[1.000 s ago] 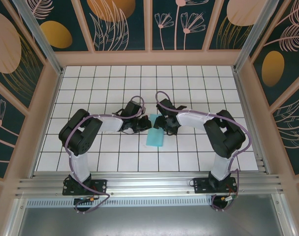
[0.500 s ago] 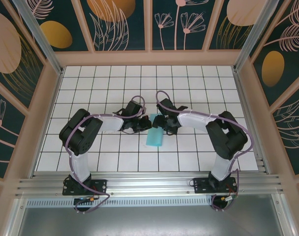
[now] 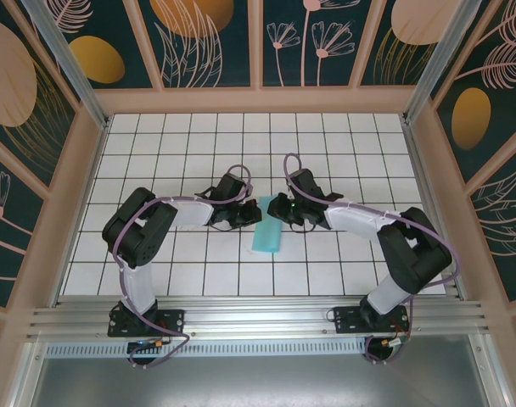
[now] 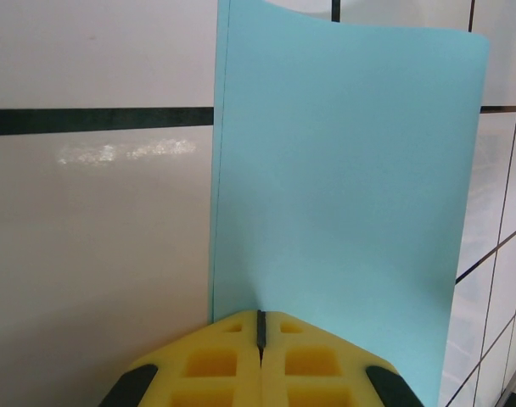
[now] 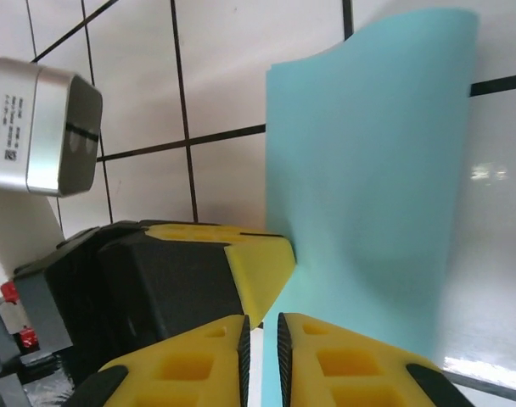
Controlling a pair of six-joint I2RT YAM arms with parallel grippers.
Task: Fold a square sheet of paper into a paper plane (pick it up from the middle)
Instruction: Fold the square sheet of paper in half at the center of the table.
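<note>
The square sheet of paper is light turquoise and lies folded into a strip about one tile wide at the middle of the tiled floor. Its far part curves upward. My left gripper is shut on the sheet's left edge. My right gripper is raised over the sheet from the right. Its jaws stand a narrow gap apart, with the sheet's edge and a sliver of floor showing in the gap. The left gripper's yellow fingertip lies just ahead of them. The paper plane is out of view.
White tiles with dark grout cover the floor. Pink-framed patterned walls close it in on three sides. An aluminium rail runs along the near edge. The left wrist's silver camera box is close to my right gripper.
The right gripper's jaws have narrowed from wide to a slim gap above the sheet. The right arm's elbow has swung out to the right. The left gripper and the sheet have stayed put.
</note>
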